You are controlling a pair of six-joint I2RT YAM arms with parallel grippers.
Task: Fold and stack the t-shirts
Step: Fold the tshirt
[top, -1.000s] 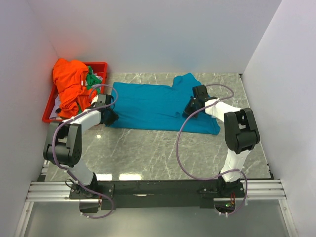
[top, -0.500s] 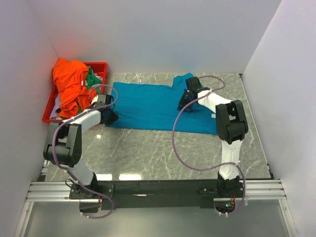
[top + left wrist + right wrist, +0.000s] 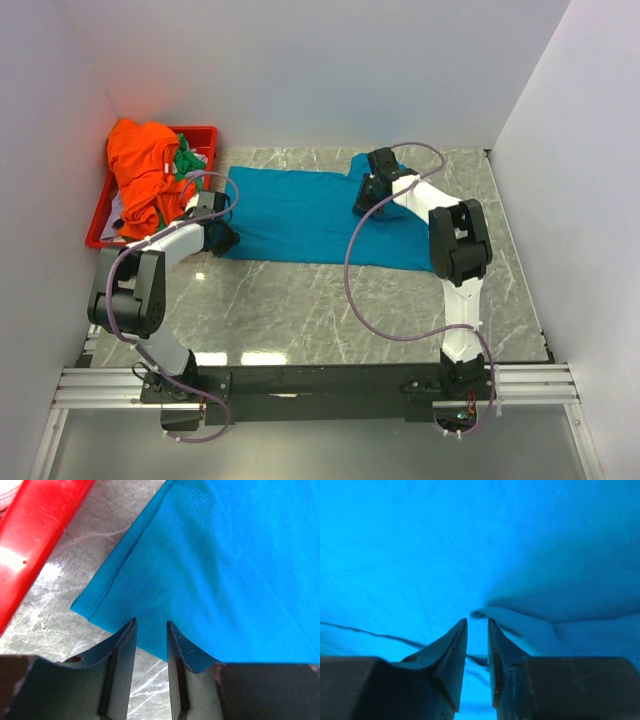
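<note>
The teal-blue t-shirt (image 3: 290, 215) lies spread flat across the marble table. My left gripper (image 3: 224, 238) rests at its near-left corner. In the left wrist view the left gripper (image 3: 150, 624) is open, its tips at the hemmed edge of the teal cloth (image 3: 240, 555), with bare marble in the gap. My right gripper (image 3: 362, 197) hovers low over the shirt's far right part, by the sleeve. In the right wrist view the right gripper (image 3: 477, 621) stands slightly open, holding nothing, with a raised fold of teal cloth (image 3: 520, 620) just ahead. The orange t-shirt (image 3: 140, 170) and green t-shirt (image 3: 187, 162) sit heaped on the tray.
The red tray (image 3: 203, 133) stands at the far left against the wall, and its rim (image 3: 35, 535) shows close beside the left gripper. White walls close in the left, back and right. Purple cables loop above both arms. Bare marble runs along the near side.
The right gripper has travelled up and left over the teal shirt towards the sleeve, and its jaws have parted from shut. The left arm has not moved.
</note>
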